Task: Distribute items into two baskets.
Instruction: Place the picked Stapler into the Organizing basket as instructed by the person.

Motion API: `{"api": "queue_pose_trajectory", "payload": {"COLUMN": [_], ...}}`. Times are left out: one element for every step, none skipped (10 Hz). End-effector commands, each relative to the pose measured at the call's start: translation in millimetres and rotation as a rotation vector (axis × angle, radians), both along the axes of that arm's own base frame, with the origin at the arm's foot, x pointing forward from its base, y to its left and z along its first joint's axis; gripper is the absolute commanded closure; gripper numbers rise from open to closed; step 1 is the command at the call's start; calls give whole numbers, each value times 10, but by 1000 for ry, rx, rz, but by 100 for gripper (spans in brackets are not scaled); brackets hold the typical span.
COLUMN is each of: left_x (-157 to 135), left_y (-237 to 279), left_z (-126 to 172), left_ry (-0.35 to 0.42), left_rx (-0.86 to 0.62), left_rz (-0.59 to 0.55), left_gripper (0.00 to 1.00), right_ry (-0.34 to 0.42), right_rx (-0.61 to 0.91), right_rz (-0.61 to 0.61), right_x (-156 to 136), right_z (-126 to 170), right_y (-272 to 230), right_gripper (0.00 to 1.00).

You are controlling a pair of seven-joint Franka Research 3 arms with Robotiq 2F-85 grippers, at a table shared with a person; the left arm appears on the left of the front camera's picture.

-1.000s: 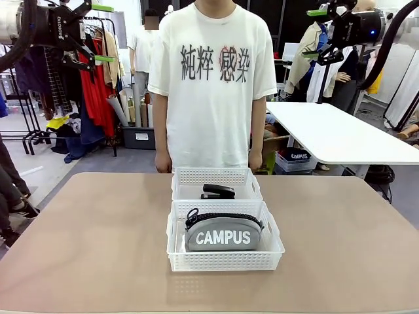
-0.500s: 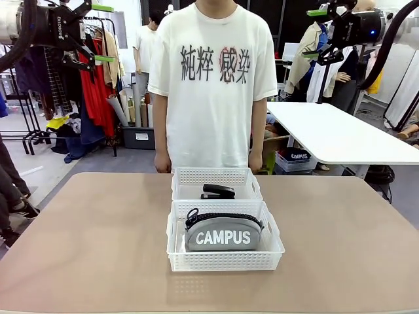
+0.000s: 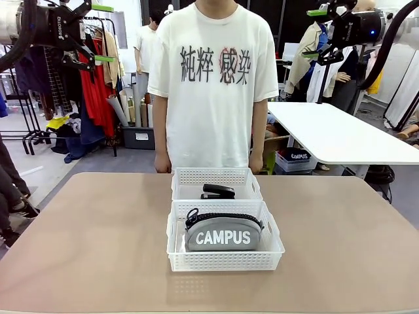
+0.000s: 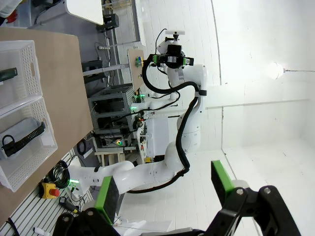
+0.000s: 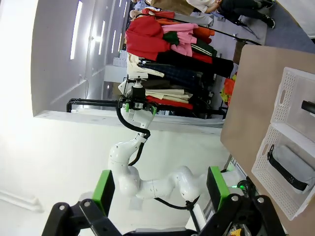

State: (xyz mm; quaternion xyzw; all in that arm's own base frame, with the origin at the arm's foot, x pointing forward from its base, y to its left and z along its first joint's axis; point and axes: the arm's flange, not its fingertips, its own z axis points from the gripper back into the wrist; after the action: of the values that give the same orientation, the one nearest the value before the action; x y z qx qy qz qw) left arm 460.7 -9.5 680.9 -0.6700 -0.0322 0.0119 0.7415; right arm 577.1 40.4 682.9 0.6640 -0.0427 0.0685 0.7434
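Both grippers stand wide open and empty, raised high above the table (image 3: 78,248): the left gripper (image 3: 99,33) at the upper left of the front view, the right gripper (image 3: 315,33) at the upper right, green pads apart. In each wrist view the fingers (image 4: 107,199) (image 5: 103,189) rise spread, with the other arm seen far off. Two white lattice baskets sit touching end to end at the table's middle. The nearer basket (image 3: 226,261) holds the grey "CAMPUS" pouch (image 3: 222,234), lettering facing the robot, black zipper on top. The farther basket (image 3: 216,175) holds the black stapler (image 3: 217,191). A person in a white printed T-shirt (image 3: 213,85) stands at the far edge just behind the farther basket, arms hanging at the sides.
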Motion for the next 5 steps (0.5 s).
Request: {"api": "queue_pose_trajectory", "payload": {"left_x": [-20, -20, -20, -20, -20], "left_y": [-6, -6, -6, -6, -6], "left_z": [30, 30, 30, 30, 30], "left_ry": [3, 3, 3, 3, 3], "left_rx": [-9, -9, -9, -9, -9], "left_rz": [-4, -4, -4, -4, -4], "left_gripper": [0, 0, 0, 0, 0], "right_ry": [0, 0, 0, 0, 0], "right_rx": [1, 1, 1, 1, 1], "right_rz": [5, 5, 5, 5, 5], "right_x": [-16, -16, -16, -16, -16], "right_z": [23, 23, 23, 23, 23], "right_y": [-3, -3, -3, -3, -3], "right_gripper": [0, 0, 0, 0, 0]}}
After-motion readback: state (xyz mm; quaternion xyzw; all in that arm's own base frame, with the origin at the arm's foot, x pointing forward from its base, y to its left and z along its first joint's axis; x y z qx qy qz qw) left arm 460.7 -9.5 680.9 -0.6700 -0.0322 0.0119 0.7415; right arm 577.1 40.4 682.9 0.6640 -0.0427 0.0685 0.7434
